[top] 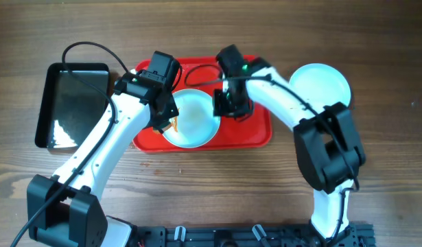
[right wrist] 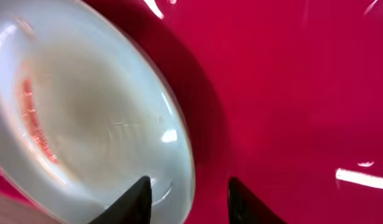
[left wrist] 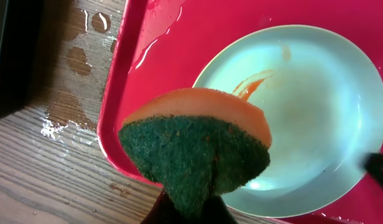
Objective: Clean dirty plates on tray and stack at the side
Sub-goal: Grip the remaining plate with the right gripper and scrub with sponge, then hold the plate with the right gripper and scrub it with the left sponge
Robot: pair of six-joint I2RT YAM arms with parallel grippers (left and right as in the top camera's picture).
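One pale plate (top: 195, 122) lies on the red tray (top: 257, 134), with an orange sauce smear (left wrist: 250, 87) near its left side. My left gripper (top: 161, 118) is shut on an orange sponge with a green scrub face (left wrist: 197, 143) and holds it over the plate's (left wrist: 309, 124) left rim. My right gripper (top: 225, 106) is open at the plate's right edge. In the right wrist view its fingers (right wrist: 188, 186) straddle the plate's rim (right wrist: 85, 112), one over the plate and one over the tray (right wrist: 291, 93). A clean plate (top: 321, 84) sits on the table to the right of the tray.
A glossy black tray (top: 70, 103) lies on the table left of the red tray. Water drops (left wrist: 79, 59) wet the wood beside the red tray's (left wrist: 197, 25) left rim. The arms reach over the tray's back half.
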